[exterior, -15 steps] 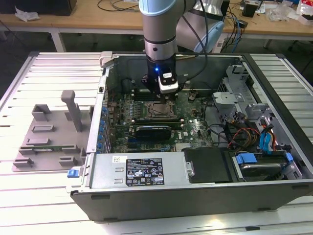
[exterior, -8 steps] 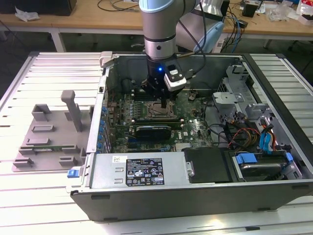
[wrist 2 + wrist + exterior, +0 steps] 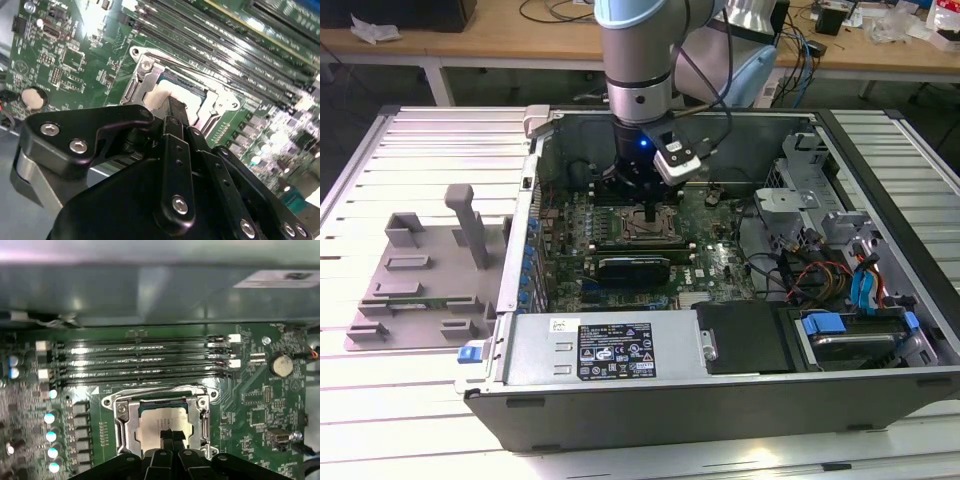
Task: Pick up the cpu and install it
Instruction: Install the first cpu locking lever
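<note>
The black gripper (image 3: 650,212) is seen lowered inside the open grey computer case (image 3: 720,400), directly over the metal socket frame (image 3: 161,416) on the green motherboard (image 3: 720,262). In both wrist views its fingers are drawn close together, with their tips at the small flat square cpu with a silver-grey metal top (image 3: 157,424), which lies inside the socket frame; the chip is not clamped, but whether it is touched cannot be told. The frame's hinged metal bracket (image 3: 150,82) is seen around the chip's edges.

Just beside the socket, a row of black memory slots (image 3: 145,362) is laid parallel to one edge of the frame. A round silver coin battery (image 3: 281,365) is set further along the board, and a column of small capacitors (image 3: 50,435) is ranged on the other side of the socket. In the exterior view, a grey plastic fixture block (image 3: 425,275) rests on the white slatted worktop (image 3: 380,400), just to the exterior view's left of the case. A bundle of coloured cables (image 3: 820,275) is gathered to the exterior view's right.
</note>
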Controlling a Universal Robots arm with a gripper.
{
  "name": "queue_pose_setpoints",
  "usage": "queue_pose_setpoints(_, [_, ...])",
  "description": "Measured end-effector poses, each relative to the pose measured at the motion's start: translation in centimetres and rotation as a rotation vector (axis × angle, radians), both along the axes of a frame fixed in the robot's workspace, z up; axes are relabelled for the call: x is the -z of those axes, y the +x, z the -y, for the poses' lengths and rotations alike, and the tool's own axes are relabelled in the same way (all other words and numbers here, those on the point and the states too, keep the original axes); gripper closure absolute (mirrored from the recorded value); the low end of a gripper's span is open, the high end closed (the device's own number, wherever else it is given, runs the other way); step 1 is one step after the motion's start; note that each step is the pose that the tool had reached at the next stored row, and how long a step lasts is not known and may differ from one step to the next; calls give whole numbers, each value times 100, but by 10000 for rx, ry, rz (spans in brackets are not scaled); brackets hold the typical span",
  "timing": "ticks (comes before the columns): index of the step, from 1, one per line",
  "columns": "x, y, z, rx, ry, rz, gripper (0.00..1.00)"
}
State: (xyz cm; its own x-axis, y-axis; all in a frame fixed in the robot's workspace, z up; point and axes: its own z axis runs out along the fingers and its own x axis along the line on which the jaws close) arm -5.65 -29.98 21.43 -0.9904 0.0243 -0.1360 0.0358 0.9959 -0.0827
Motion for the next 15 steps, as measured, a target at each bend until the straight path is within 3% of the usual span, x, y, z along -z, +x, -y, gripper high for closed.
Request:
queue_pose_setpoints(1, [3,1,-2,-320,-57,-7,89])
queue_pose_setpoints(2, [2,0,-1,-352,-75,-14,89])
queue_pose_setpoints(3, [2,1,-1,-351,-77,-66,89])
queue_pose_setpoints(4, [5,16,-1,-352,-68,-489,89])
queue_pose_setpoints(5, [4,19,0,-354,-68,-594,89])
queue_pose_setpoints(7, [1,19,-1,-353,-68,-594,89])
queue_pose_setpoints(9, [-85,19,-1,-353,-77,-594,89])
queue_pose_setpoints(13, [-93,36,-1,-352,-78,-598,89])
queue_pose_setpoints(15, [-93,87,-1,-351,-76,-626,89])
